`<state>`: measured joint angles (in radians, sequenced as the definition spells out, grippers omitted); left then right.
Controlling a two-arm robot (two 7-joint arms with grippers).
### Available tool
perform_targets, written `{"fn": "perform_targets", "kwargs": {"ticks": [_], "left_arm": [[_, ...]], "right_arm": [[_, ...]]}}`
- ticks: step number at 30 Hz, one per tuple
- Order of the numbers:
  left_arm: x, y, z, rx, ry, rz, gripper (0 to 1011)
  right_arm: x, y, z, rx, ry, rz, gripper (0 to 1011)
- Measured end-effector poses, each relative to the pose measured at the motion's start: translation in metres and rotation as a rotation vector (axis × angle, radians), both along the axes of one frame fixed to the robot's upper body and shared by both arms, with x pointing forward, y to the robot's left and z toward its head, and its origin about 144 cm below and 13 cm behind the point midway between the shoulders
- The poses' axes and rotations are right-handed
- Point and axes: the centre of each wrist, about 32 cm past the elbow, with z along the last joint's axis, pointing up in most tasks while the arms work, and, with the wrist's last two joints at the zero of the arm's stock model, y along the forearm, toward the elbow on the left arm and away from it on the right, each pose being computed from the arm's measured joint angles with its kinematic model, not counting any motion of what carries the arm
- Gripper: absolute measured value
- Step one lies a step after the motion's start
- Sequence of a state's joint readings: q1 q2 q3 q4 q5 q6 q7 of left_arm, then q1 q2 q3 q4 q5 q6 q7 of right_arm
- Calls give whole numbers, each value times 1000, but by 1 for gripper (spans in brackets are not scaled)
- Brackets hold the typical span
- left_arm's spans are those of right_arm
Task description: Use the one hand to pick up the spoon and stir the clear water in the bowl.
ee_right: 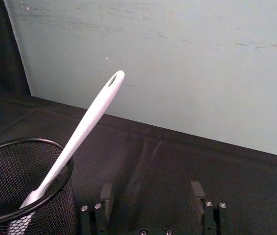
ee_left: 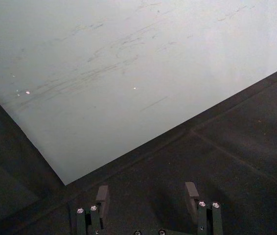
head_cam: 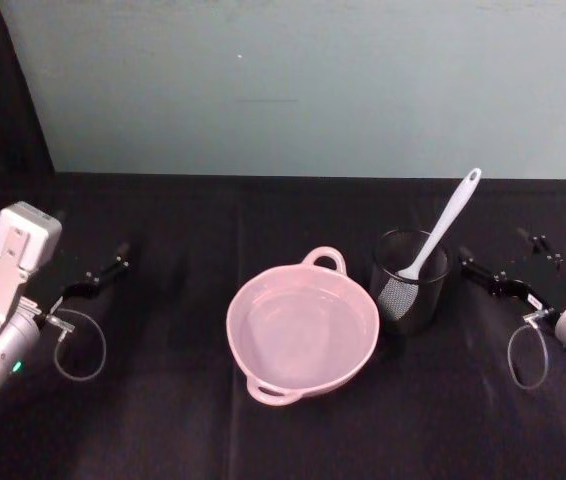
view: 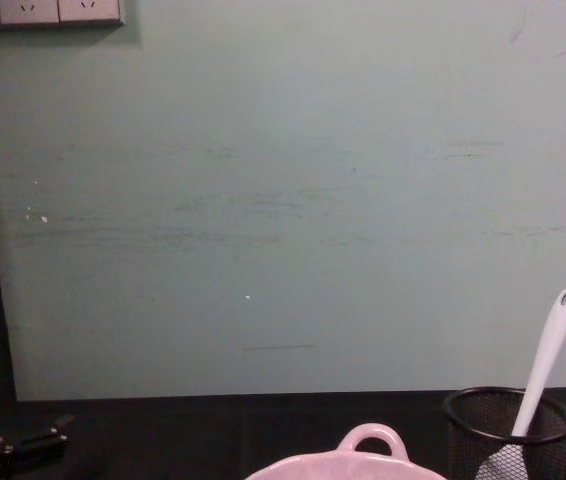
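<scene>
— Right gripper (head_cam: 498, 275): what's its state?
— Released. Its two fingers (ee_right: 106, 193) stand apart with nothing between them, low over the black cloth (head_cam: 163, 420), just to the right of the black mesh cup (head_cam: 409, 280).
— And the spoon (head_cam: 443, 228)?
— Blade down inside that cup, handle leaning up and away to the right, so its long axis runs from the cup's floor toward the pale green wall (head_cam: 313, 80). The oval hole at the tip sits highest.
— Where's the bowl (head_cam: 302, 330)?
— Touching or nearly touching the cup's left side, pale pink, a loop handle on its far rim, clear water inside.
— Spoon against gripper?
— Apart; the handle tilts toward the gripper's side but stays left of it.
— The other arm?
— Left gripper (head_cam: 98, 278) is parked far left of the cup, fingers spread too.
</scene>
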<state>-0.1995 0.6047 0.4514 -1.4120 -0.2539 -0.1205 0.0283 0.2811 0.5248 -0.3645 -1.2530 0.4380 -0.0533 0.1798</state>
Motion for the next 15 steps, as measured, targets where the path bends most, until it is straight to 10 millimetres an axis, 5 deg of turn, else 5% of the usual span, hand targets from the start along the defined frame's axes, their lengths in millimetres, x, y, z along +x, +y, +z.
{"fn": "perform_targets", "kwargs": {"ticks": [15], "left_arm": [[0, 0, 0, 0, 0, 0, 1005]], "right_arm": [[0, 0, 0, 0, 0, 0, 1002]]}}
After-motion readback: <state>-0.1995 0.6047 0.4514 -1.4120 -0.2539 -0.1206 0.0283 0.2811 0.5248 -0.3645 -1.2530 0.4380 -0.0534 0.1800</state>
